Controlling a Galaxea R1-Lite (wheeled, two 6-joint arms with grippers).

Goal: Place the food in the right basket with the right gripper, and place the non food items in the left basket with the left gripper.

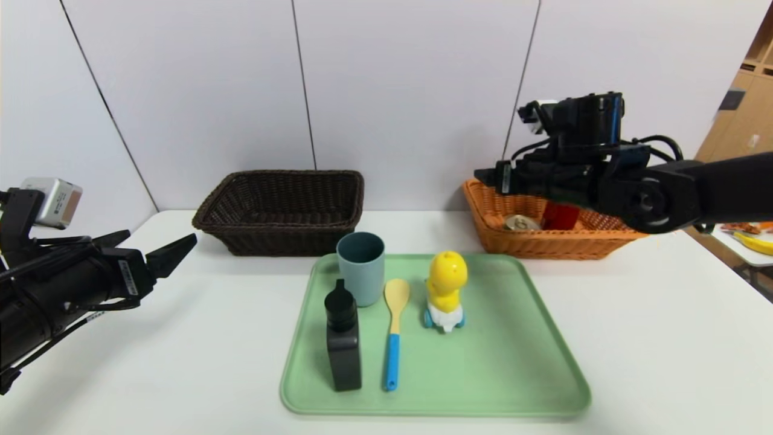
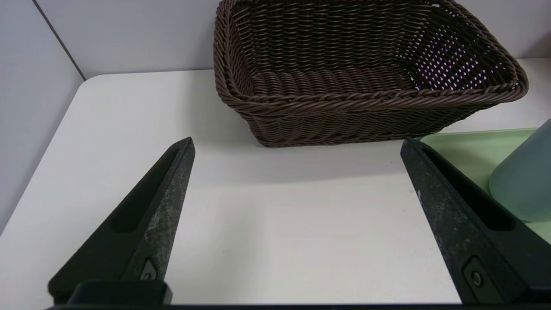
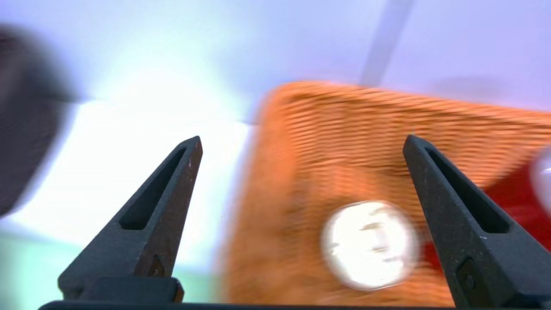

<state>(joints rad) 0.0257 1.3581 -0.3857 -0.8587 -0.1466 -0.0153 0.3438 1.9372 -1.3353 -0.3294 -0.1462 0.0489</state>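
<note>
The food lies in the orange right basket (image 1: 543, 244): a round tin (image 1: 522, 223) and a red can (image 1: 560, 215) beside it. My right gripper (image 1: 486, 176) hovers above that basket's left end, open and empty; in its wrist view the tin (image 3: 370, 245) and the can (image 3: 512, 202) lie below the gripper (image 3: 302, 137). On the green tray (image 1: 501, 374) stand a grey-blue cup (image 1: 361, 266), a black bottle (image 1: 343, 344), a blue-handled wooden spoon (image 1: 394, 326) and a yellow duck toy (image 1: 445, 290). The dark left basket (image 1: 281, 232) holds nothing. My left gripper (image 1: 160, 238) waits open at the left, short of that basket (image 2: 366, 107).
A wall runs close behind both baskets. A side table with a banana (image 1: 755, 243) stands off the right edge. White tabletop (image 1: 181, 362) stretches between my left gripper and the tray. The cup (image 2: 525, 181) shows just past one left finger.
</note>
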